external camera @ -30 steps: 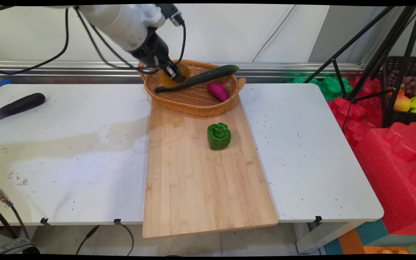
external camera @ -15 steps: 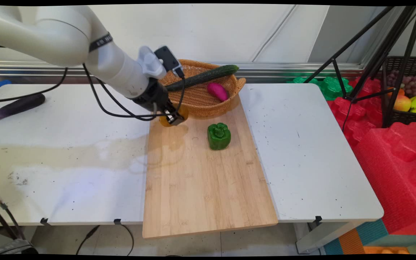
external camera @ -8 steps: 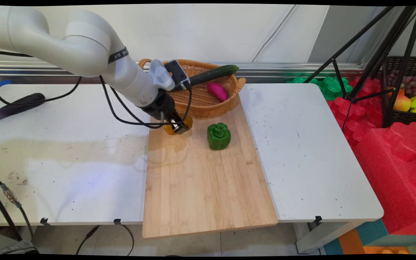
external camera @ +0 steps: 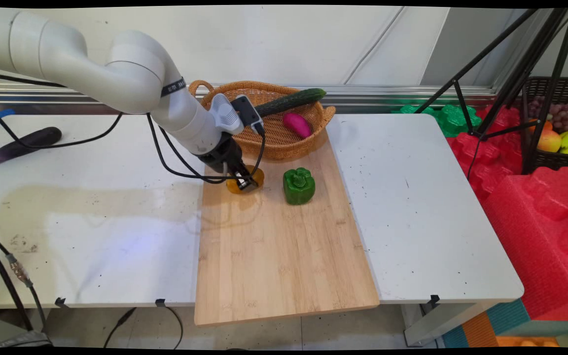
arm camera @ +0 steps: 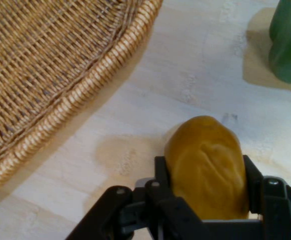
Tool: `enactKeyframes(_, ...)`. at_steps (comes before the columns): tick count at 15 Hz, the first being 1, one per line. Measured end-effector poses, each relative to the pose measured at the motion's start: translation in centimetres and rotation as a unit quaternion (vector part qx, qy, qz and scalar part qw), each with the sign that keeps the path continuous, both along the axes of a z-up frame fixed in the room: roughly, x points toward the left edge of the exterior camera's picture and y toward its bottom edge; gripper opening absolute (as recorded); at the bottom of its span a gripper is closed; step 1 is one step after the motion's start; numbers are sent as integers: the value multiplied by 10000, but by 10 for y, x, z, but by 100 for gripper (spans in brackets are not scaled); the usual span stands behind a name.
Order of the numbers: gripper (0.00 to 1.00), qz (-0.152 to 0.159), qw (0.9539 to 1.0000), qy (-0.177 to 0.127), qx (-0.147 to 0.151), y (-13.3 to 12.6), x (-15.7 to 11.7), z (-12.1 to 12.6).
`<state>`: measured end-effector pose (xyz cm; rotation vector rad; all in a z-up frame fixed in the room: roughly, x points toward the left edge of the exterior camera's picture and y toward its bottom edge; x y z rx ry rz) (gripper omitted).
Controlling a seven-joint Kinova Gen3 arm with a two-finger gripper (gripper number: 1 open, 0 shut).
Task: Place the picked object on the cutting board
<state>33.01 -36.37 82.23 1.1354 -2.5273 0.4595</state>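
Observation:
My gripper (external camera: 245,183) (arm camera: 205,172) is shut on a yellow-orange potato-like vegetable (external camera: 254,176) (arm camera: 205,160), held low over the far left part of the wooden cutting board (external camera: 274,236) (arm camera: 150,115). Whether the vegetable touches the board cannot be told. A green bell pepper (external camera: 299,185) (arm camera: 289,42) stands on the board just to the right of it. The wicker basket (external camera: 308,135) (arm camera: 50,65) sits right behind, holding a long cucumber (external camera: 291,101) and a purple sweet potato (external camera: 297,124).
A dark eggplant (external camera: 22,144) lies at the white table's (external camera: 422,197) far left. Red and green foam blocks (external camera: 530,212), a black tripod (external camera: 511,74) and a crate of fruit (external camera: 560,128) stand off the table's right side. Black cables (external camera: 175,162) hang under the arm.
The gripper carried the yellow-orange vegetable out of the basket, forward and down to the board beside the green pepper. The cucumber stayed in place in the basket.

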Motion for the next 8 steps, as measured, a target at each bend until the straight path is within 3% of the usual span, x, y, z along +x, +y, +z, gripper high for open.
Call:
enactKeyframes(4, 0, -36, 10000, 6, 44, -1, 0, -5)
enactKeyframes(5, 100, -38, 10000, 12, 41, -1, 0, -4)
enactKeyframes(8, 100, -37, 10000, 21, -14, 0, 2, -1)
